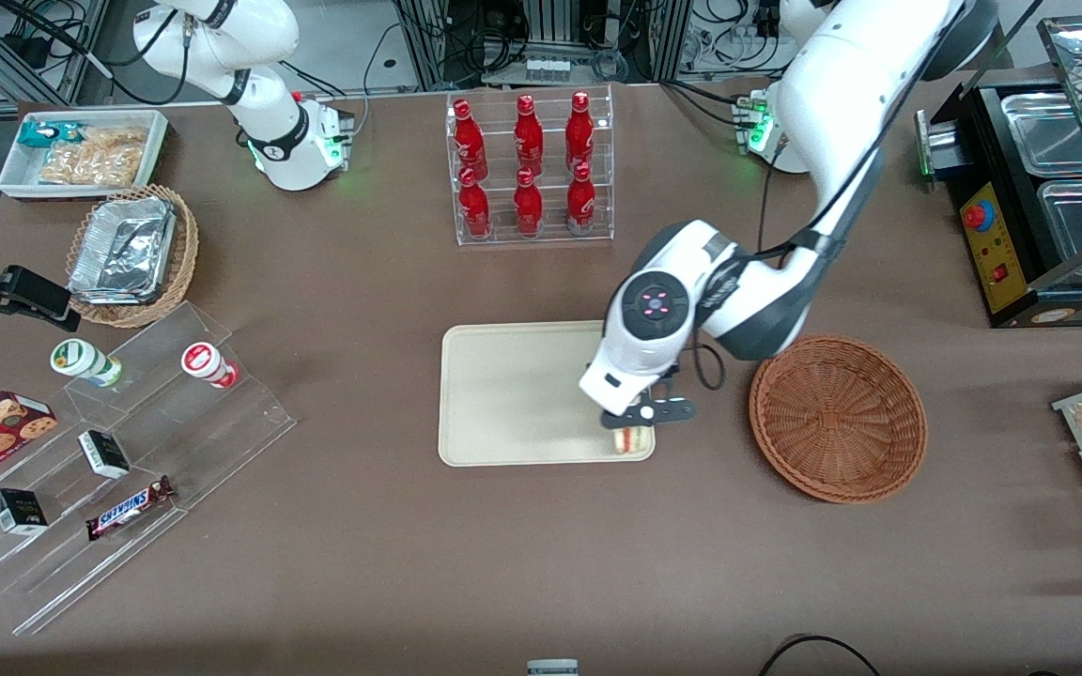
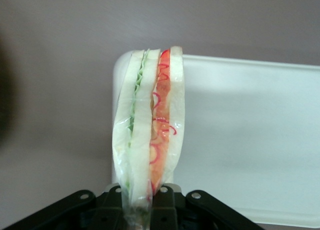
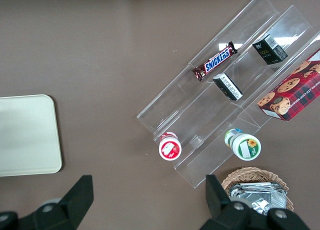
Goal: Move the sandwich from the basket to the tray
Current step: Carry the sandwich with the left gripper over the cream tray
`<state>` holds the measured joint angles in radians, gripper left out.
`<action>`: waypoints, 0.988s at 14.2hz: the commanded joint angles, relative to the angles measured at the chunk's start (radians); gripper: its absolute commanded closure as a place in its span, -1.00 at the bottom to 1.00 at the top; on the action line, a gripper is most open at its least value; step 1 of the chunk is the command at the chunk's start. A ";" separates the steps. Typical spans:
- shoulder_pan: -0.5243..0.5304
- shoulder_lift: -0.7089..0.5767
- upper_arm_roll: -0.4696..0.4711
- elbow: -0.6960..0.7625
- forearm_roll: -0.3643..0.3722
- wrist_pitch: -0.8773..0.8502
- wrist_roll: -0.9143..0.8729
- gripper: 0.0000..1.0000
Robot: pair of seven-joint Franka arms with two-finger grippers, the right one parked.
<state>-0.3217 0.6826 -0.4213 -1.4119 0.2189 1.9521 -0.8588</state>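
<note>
My gripper [image 1: 632, 428] hangs over the corner of the cream tray [image 1: 513, 394] nearest the front camera and the basket. It is shut on the sandwich [image 1: 632, 439], a wrapped wedge of pale bread with red and green filling. In the left wrist view the sandwich [image 2: 150, 125] stands on edge between the black fingers [image 2: 172, 200], with the tray's corner [image 2: 250, 135] under it. I cannot tell whether the sandwich touches the tray. The reddish-brown wicker basket [image 1: 838, 417] sits beside the tray toward the working arm's end, with nothing in it.
A clear rack of red bottles [image 1: 530, 169] stands farther from the front camera than the tray. A stepped acrylic stand with snacks [image 1: 118, 469], a tan basket of foil containers [image 1: 132, 253] and a white bin [image 1: 81, 152] lie toward the parked arm's end. A food warmer [image 1: 1039, 202] stands at the working arm's end.
</note>
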 commanded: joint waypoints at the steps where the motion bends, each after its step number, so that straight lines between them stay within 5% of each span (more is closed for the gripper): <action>1: -0.077 0.083 0.001 0.103 0.020 0.034 -0.068 0.91; 10: -0.145 0.158 0.004 0.093 0.039 0.126 -0.106 0.69; 13: -0.145 0.170 0.004 0.091 0.040 0.128 -0.108 0.23; 14: -0.145 0.173 0.004 0.093 0.040 0.128 -0.108 -0.29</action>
<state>-0.4559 0.8407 -0.4192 -1.3461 0.2347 2.0797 -0.9398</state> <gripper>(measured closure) 0.648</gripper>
